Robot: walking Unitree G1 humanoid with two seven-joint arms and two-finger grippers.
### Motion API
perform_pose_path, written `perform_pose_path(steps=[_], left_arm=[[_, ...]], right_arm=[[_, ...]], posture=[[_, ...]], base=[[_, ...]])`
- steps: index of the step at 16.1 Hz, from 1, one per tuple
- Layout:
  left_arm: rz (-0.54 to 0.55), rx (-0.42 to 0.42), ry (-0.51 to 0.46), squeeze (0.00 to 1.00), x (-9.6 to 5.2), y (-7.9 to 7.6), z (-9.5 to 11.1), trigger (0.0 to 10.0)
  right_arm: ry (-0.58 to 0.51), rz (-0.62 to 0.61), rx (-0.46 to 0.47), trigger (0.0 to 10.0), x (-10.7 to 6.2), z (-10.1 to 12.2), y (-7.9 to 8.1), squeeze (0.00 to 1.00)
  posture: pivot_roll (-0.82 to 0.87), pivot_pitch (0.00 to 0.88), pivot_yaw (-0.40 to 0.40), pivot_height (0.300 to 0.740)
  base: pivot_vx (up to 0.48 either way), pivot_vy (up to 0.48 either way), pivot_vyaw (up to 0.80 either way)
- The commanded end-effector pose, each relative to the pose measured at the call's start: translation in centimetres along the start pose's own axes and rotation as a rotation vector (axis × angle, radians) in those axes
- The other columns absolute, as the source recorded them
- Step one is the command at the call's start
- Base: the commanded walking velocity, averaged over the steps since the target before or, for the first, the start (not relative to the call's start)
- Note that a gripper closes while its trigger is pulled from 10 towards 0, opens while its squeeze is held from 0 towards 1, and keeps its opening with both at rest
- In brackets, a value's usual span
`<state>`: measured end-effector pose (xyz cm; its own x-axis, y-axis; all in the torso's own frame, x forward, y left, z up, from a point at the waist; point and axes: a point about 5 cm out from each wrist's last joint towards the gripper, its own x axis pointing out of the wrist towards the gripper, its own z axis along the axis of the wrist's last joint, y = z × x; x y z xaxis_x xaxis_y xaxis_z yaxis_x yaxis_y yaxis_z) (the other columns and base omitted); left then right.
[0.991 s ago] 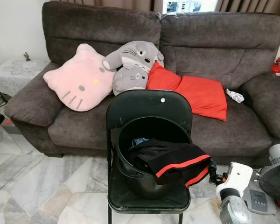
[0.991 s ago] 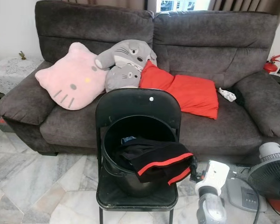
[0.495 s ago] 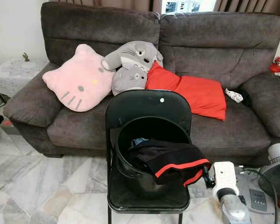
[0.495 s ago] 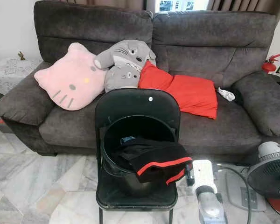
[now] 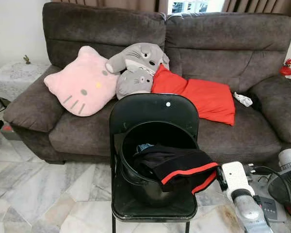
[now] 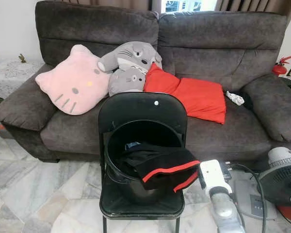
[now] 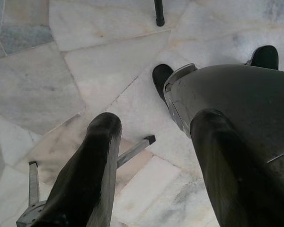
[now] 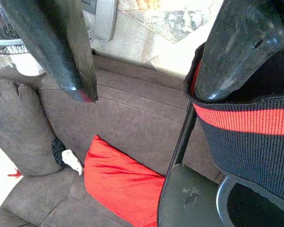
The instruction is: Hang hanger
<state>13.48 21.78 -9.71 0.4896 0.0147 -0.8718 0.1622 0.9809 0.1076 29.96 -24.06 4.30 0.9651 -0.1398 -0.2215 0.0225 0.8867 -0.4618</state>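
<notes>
Swung inward, my right arm (image 5: 240, 191) now sits beside the black-and-red garment (image 5: 182, 170) draped over the bucket (image 5: 150, 187) on the folding chair (image 5: 153, 109). Right wrist view: my right fingers (image 8: 71, 52) released, one tip touching the garment. Left wrist view: left fingers (image 7: 92, 175) spread above marble floor (image 7: 42, 90).

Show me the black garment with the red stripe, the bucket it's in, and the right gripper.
black garment (image 5: 184, 167), left eye view, on its folded knit hem.
bucket (image 5: 157, 128), left eye view, on its inner back wall.
right gripper (image 8: 146, 71), right wrist view, midway between its open fingertips.

The right arm (image 5: 240, 194) has swung closer to the garment (image 5: 182, 170).
</notes>
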Motion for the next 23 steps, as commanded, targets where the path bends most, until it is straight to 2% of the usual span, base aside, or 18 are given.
perform_pose_path(steps=[1, 2, 9, 10, 11, 16, 23], left_arm=[[-0.010, 0.027, 0.035, 0.00, -0.1, 0.0, -0.7, 10.0], [-0.010, 0.029, 0.033, 0.00, -0.1, 0.0, -0.7, 10.0], [-0.013, 0.041, 0.033, 0.00, -0.1, 0.1, -0.6, 10.0], [-0.014, 0.042, 0.033, 0.00, -0.1, 0.1, -0.6, 10.0], [-0.014, 0.042, 0.033, 0.00, -0.1, 0.1, -0.6, 10.0], [-0.012, 0.048, 0.033, 0.00, -0.1, 0.1, -0.6, 10.0], [-0.011, 0.049, 0.031, 0.00, -0.1, 0.1, -0.6, 10.0]], right_arm=[[-0.027, 0.035, 0.005, 10.0, 0.2, 0.5, 0.3, 0.00], [-0.082, 0.113, -0.002, 10.0, 0.4, 1.4, 1.2, 0.00], [-0.057, 0.150, -0.151, 10.0, 1.4, 1.7, 1.2, 0.00], [-0.052, 0.149, -0.159, 6.1, 1.4, 1.6, 1.2, 0.00], [-0.033, 0.131, -0.162, 0.0, 1.5, 1.5, 1.1, 0.00], [-0.054, 0.135, -0.167, 0.0, 1.7, 1.9, 0.9, 0.00], [-0.131, 0.147, -0.180, 0.0, 2.4, 3.9, 1.1, 0.00]], posture=[[-0.13, 0.055, 0.018, 0.740], [-0.12, 0.060, 0.023, 0.740], [-0.11, 0.068, 0.029, 0.740], [-0.11, 0.069, 0.030, 0.740], [-0.10, 0.070, 0.031, 0.740], [-0.10, 0.070, 0.033, 0.740], [-0.10, 0.069, 0.029, 0.740]], base=[[0.000, 0.000, 0.00], [0.000, 0.000, 0.00], [0.000, 0.000, 0.00], [0.000, 0.000, 0.00], [0.000, 0.000, 0.00], [0.000, 0.000, 0.00], [0.000, 0.000, 0.00]])
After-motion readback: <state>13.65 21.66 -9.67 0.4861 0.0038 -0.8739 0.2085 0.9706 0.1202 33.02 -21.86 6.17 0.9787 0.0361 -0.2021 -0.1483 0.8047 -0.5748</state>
